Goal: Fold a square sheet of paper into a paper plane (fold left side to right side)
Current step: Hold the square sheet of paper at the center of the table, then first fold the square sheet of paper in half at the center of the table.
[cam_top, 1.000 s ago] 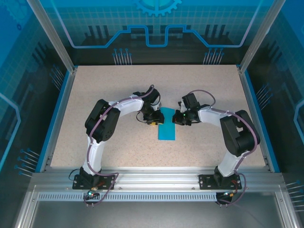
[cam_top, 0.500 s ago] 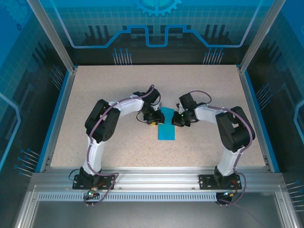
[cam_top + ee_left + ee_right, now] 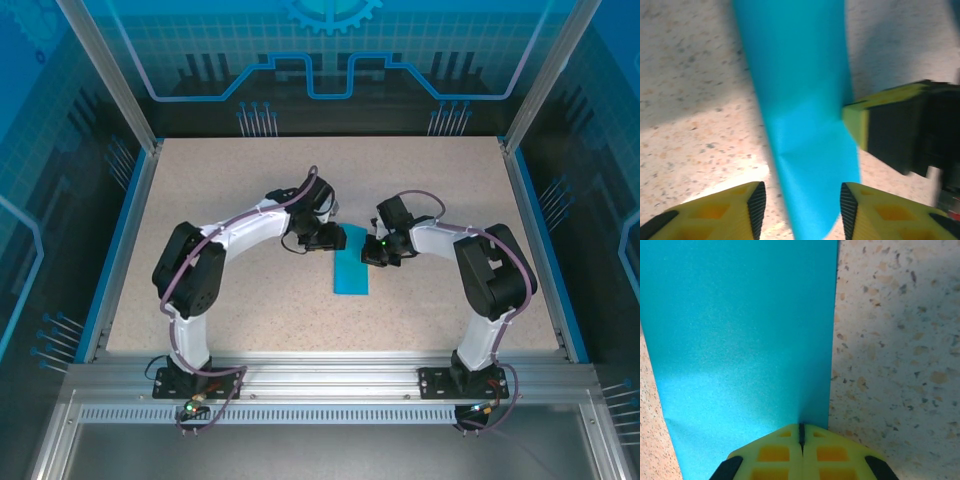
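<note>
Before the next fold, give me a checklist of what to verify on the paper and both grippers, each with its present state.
1. Sheet of paper folded into a narrow strip on the table: ok.
2. Right gripper shut, its tip at the strip's right edge: ok.
3. Right tip really pinning the paper down: cannot tell.
4. Left gripper jaws apart, raised above the strip, not clamped: ok.
5. The two grippers on opposite sides of the strip, apart from each other: ok.
6. Strip lying flat along its whole length: cannot tell, the left wrist view is blurred.
</note>
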Controlling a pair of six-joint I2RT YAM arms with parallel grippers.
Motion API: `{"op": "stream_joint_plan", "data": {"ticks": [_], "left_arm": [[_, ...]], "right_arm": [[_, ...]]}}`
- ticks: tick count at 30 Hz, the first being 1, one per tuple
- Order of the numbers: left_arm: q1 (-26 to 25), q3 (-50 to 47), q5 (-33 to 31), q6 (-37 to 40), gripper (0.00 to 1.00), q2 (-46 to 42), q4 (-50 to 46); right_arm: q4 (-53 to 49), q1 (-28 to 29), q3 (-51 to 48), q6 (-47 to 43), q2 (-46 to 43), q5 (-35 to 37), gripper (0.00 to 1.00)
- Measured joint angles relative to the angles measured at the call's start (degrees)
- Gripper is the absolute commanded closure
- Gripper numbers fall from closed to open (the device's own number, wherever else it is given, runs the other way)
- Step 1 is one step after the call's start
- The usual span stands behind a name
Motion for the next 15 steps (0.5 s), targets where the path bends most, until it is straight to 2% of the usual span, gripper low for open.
{"op": "stream_joint_plan", "data": {"ticks": [3,8,15], "left_arm": [[0.0,0.0,4.5,-0.2,0.63,0.6,2.2],[0.0,0.0,11.1,-0.5,0.65,4.8,5.8],[0.0,0.0,13.0,-0.5,0.67,10.3,6.9]], "right_arm": [[0.0,0.0,0.0,-0.1,0.0,0.0,1.00],[0.0,0.0,0.0,-0.1,0.0,0.0,1.00],[0.0,0.0,0.0,-0.2,0.0,0.1,1.00]]}}
